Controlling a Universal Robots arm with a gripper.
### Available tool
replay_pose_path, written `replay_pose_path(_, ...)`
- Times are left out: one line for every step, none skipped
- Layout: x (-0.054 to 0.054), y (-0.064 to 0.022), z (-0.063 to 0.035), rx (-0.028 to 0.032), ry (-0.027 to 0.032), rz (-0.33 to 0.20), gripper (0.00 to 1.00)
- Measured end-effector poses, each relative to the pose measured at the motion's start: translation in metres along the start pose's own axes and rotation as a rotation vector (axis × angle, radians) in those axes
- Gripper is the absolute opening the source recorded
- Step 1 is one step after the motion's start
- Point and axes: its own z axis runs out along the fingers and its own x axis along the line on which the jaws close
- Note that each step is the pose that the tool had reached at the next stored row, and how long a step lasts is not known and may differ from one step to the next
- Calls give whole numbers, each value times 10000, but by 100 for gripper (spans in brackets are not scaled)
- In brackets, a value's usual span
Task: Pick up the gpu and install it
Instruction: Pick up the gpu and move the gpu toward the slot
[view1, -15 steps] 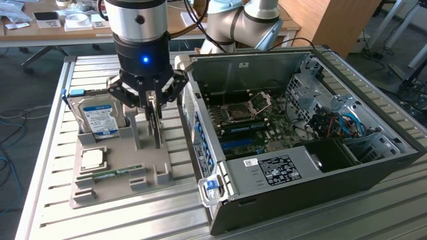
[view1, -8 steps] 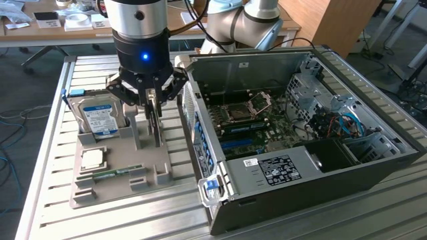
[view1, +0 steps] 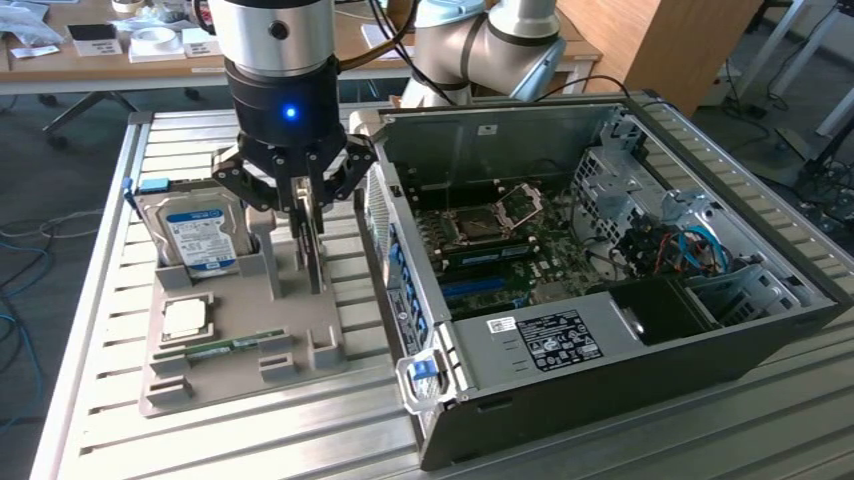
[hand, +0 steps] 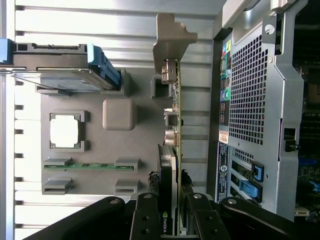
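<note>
The gpu (view1: 316, 250) hangs on edge above the grey holder tray (view1: 240, 375), to the exterior view's left of the open computer case (view1: 641, 340). In the wrist view the gpu (hand: 175, 125) shows edge-on, with a green board, a black face and a pale metal bracket (hand: 172, 37) at its far end. My gripper (view1: 310, 215) hangs straight over the card with one finger on each side. Both fingers (hand: 146, 217) press against the card's faces, so my gripper (hand: 172, 220) is shut on it. The card's lower edge is up clear of the holder.
On the holder sit a hard drive (view1: 200, 235) with a blue-white label, a square processor (view1: 184, 318) and a green memory stick (view1: 234, 347). The case lies on its side with the motherboard (view1: 494, 240) exposed. Its perforated rear wall (hand: 245, 100) is close beside the card.
</note>
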Motion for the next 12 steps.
replay_pose_path(0,0,0,0,0,0,27)
replay_pose_path(0,0,0,0,0,0,27)
replay_pose_path(0,0,0,0,0,0,27)
replay_pose_path(0,0,0,0,0,0,27)
replay_pose_path(0,0,-4,1,1,0,27)
replay_pose_path(0,0,-12,1,2,0,27)
replay_pose_path(0,1,-23,2,2,0,27)
replay_pose_path(-1,1,-38,1,2,1,27)
replay_pose_path(-1,2,-55,1,1,0,27)
replay_pose_path(-1,3,-75,0,1,0,27)
replay_pose_path(-2,4,-98,-1,-1,0,27)
replay_pose_path(-3,5,-124,0,0,0,27)
